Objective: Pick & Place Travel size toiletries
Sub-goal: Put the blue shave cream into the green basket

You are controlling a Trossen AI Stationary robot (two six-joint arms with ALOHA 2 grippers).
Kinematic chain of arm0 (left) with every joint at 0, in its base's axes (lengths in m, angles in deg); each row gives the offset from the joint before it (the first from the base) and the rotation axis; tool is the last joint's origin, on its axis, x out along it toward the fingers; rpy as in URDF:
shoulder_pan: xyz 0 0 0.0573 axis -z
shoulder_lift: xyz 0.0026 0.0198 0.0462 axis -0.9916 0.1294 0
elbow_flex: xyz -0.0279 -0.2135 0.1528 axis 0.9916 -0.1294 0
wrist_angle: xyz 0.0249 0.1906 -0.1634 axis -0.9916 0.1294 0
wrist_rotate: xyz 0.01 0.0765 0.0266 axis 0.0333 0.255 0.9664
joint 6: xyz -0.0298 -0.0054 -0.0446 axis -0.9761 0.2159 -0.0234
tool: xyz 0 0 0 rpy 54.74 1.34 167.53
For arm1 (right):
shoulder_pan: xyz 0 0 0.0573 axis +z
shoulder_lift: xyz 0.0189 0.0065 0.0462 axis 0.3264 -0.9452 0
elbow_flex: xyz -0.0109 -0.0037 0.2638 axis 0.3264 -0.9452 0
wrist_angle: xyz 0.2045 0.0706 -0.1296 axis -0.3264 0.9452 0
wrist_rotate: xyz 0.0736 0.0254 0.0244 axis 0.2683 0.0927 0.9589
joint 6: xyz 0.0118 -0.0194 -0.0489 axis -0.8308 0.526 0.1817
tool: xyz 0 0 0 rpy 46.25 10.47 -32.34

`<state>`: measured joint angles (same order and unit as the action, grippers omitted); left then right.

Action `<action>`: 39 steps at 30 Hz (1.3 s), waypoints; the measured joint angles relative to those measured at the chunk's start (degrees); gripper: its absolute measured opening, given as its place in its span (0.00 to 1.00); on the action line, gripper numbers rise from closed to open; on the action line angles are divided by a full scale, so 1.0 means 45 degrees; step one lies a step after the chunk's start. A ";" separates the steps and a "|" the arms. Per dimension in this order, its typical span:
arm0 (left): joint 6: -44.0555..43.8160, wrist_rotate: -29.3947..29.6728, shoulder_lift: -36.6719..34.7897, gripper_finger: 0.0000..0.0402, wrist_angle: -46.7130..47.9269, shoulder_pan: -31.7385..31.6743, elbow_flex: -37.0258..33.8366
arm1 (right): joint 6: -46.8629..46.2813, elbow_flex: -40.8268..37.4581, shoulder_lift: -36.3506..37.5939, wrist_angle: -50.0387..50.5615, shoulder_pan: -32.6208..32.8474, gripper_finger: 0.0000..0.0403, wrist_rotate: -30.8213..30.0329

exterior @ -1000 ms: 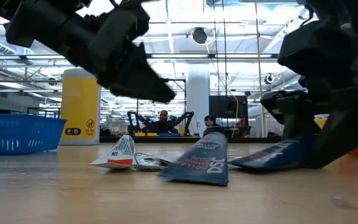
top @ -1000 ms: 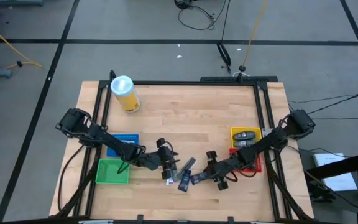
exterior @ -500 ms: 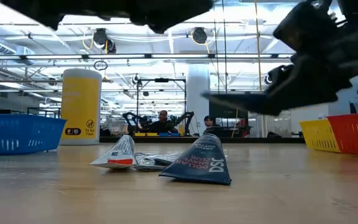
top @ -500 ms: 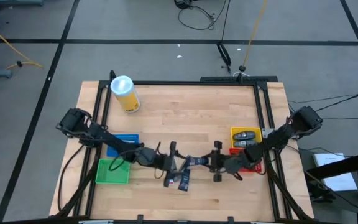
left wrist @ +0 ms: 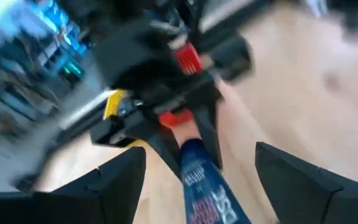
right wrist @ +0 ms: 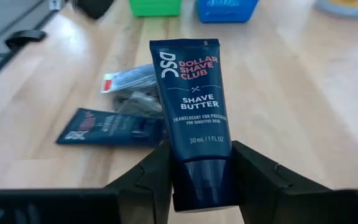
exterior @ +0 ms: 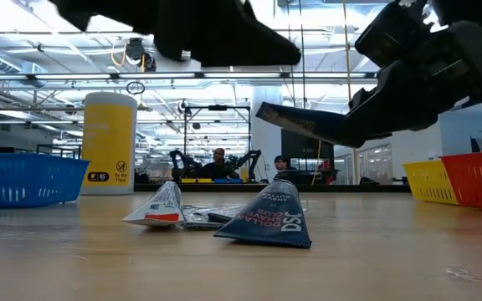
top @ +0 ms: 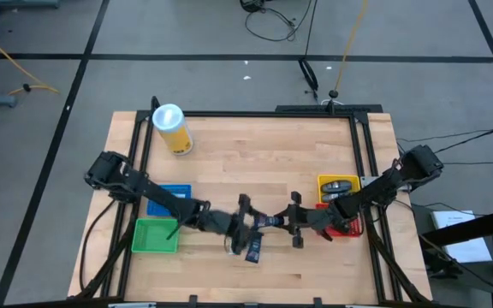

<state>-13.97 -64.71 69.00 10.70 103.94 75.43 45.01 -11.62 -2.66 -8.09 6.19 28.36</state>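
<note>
My right gripper [top: 291, 221] is shut on a dark blue tube [right wrist: 191, 93] printed "shave butter", held up over the table's near middle. My left gripper [top: 246, 224] faces it, open. In the left wrist view its fingers stand on either side of the tube's free end [left wrist: 199, 186] without touching it. Below, on the wood, lie another dark blue tube [exterior: 270, 219], a white tube with a red band [exterior: 159, 206] and a grey sachet [exterior: 197, 217]. My right gripper pinches the dark blue tube's cap end [right wrist: 199, 179] between its two fingers. The fingers come level from the table's right, and the tube sticks straight out of them toward the left gripper. It is lifted clear of the table, roughly level, label side up.
Blue bin [top: 171, 198] and green bin [top: 155, 235] stand at the near left. At the right are a yellow bin [top: 338, 186] holding dark oval pieces and a red bin [top: 347, 226]. A big yellow cylinder with a white lid [top: 172, 130] stands far left.
My right gripper has lifted the dark blue tube off the table and turned it level, pointing at the left arm. My left gripper has risen and moved toward the table's right, up to the tube's free end, and its fingers have opened wide.
</note>
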 joint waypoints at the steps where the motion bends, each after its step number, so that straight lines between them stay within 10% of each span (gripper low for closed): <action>1: 0.0922 0.0375 0.0185 0.71 0.0055 0.0185 -0.0005 | -0.0072 0.0000 0.0000 -0.0008 -0.0076 0.32 0.0248; 6: 0.3506 0.2190 0.1279 0.68 -0.0329 0.0690 0.0166 | -0.0334 0.0005 0.0000 -0.0131 -0.0384 0.32 0.1642; 24: 0.4033 0.2422 0.1719 0.66 -0.0396 0.0777 0.0505 | -0.0530 0.0005 -0.0003 -0.1397 -0.0474 0.32 0.3285; 39: 0.3940 0.1879 0.1707 0.29 -0.1035 0.0866 0.0505 | -0.1076 0.0005 -0.0005 -0.1878 -0.0867 0.32 0.4582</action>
<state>3.76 -56.25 76.69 6.04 107.84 77.70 40.17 -11.60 -2.69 -16.54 2.29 48.98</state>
